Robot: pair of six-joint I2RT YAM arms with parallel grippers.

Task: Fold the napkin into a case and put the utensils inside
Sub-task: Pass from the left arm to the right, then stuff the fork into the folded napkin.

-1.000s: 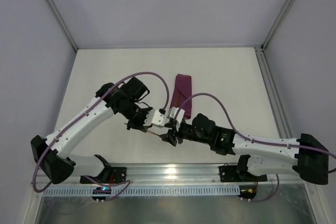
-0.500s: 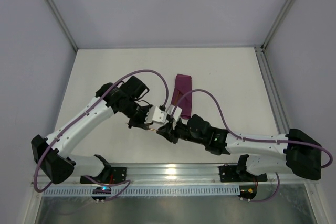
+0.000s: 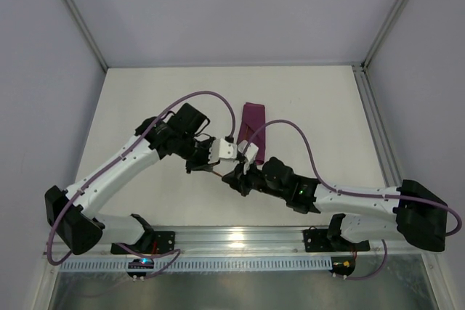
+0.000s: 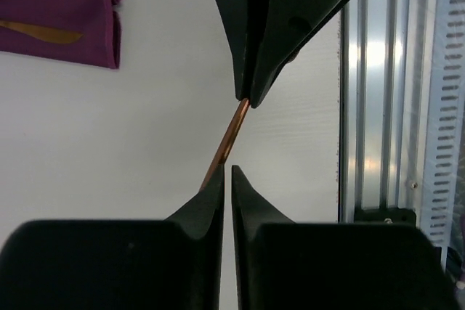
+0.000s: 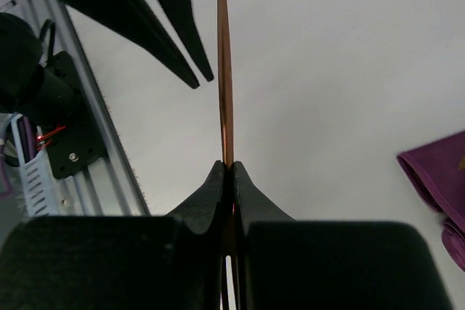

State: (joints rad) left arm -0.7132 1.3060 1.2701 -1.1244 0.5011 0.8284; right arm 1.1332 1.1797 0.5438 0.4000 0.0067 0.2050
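Note:
The napkin lies folded as a narrow magenta case (image 3: pixel 253 123) beyond both grippers, and shows at the top left in the left wrist view (image 4: pixel 58 5). One copper utensil (image 4: pixel 36 32) rests on that cloth. A second copper utensil (image 5: pixel 223 70) sticks straight out of my right gripper (image 5: pixel 227 166), which is shut on it. My left gripper (image 4: pixel 227 170) is shut, tip to tip with the right gripper (image 3: pixel 232 178). The utensil (image 4: pixel 231 136) runs behind its left finger (image 4: pixel 211 194), and nothing shows in the gap between its jaws. Both hover above the table in front of the case.
An aluminium rail (image 3: pixel 240 241) runs along the near table edge, in front of the grippers (image 4: pixel 378 107). Purple cables (image 3: pixel 290 132) loop over both arms. Pale enclosure walls and metal posts (image 3: pixel 378 41) bound the white table (image 3: pixel 320 99).
My right gripper has closed on the copper utensil. The left gripper has shifted slightly up and right, staying shut.

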